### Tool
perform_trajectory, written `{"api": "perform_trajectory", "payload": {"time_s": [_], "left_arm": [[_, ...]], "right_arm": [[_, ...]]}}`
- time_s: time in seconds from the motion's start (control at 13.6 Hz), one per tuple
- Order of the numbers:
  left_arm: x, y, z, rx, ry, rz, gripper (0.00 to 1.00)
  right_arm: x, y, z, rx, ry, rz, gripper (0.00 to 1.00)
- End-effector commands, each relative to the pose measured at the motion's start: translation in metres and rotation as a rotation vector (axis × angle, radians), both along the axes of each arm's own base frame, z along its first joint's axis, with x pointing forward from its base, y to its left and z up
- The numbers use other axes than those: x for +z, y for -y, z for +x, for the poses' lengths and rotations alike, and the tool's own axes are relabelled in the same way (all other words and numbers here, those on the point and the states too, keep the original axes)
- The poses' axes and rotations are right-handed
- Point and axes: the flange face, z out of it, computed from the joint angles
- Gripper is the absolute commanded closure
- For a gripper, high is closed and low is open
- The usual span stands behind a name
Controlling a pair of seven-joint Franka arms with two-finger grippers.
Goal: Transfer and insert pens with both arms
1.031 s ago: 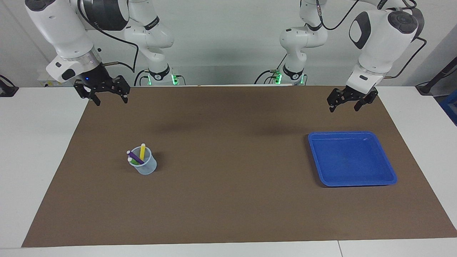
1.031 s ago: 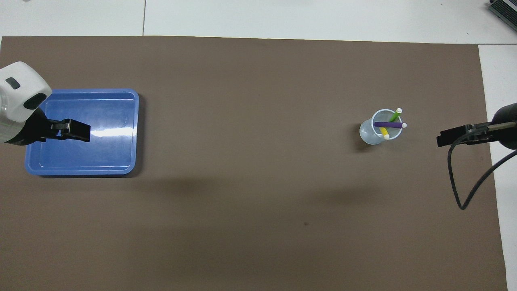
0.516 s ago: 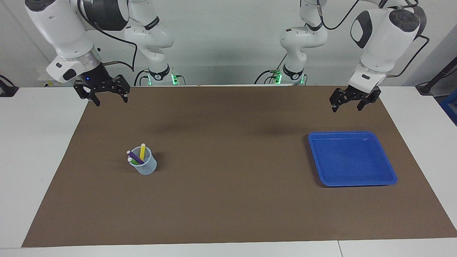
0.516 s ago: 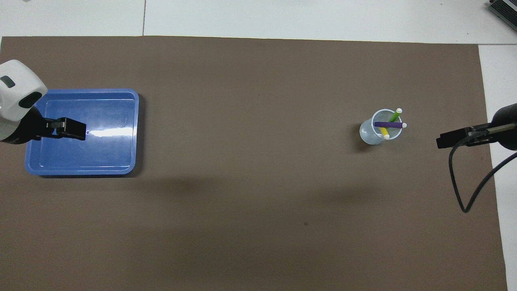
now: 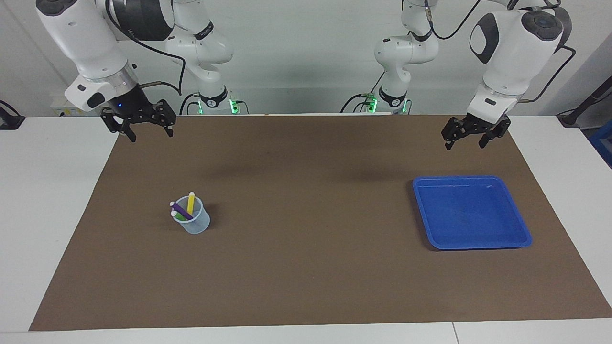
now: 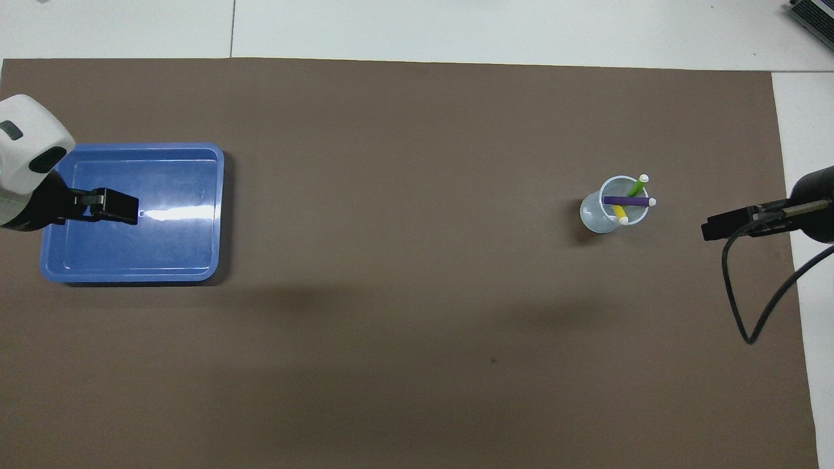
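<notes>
Brown mat (image 5: 306, 267): covers the tabletop (image 5: 43, 200).
Pens: yellow pen (image 5: 191, 202), purple pen (image 5: 181, 210) and green pen (image 5: 179, 217) stand tilted in a clear cup (image 5: 195, 221) toward the right arm's end.
Blue tray (image 5: 521, 229): toward the left arm's end, nothing in it.
Left gripper (image 5: 468, 142): raised over the mat near the tray, fingers spread, holding nothing.
Right gripper (image 5: 150, 136): raised over the mat's corner, well apart from the cup, fingers spread, holding nothing.

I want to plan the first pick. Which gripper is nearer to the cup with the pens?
Right. The right gripper hangs open at the cup's end of the table. The left gripper hangs open at the other end, by the blue tray.
</notes>
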Motion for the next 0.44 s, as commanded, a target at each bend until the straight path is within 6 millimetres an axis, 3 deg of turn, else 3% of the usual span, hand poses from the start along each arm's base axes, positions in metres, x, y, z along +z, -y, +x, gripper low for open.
{"api": "perform_trajectory", "payload": {"time_s": [0.0, 0.37], "left_arm": [[0.0035, -0.0045, -0.0016, 0.010, 0.012, 0.008, 0.00], [0.0034, -0.0044, -0.0011, 0.010, 0.012, 0.006, 0.00]], "right_arm": [[-0.0013, 0.0030, -0.0049, 0.021, -0.027, -0.030, 0.00], [0.0003, 0.0046, -0.0063, 0.020, -0.036, -0.030, 0.00]]}}
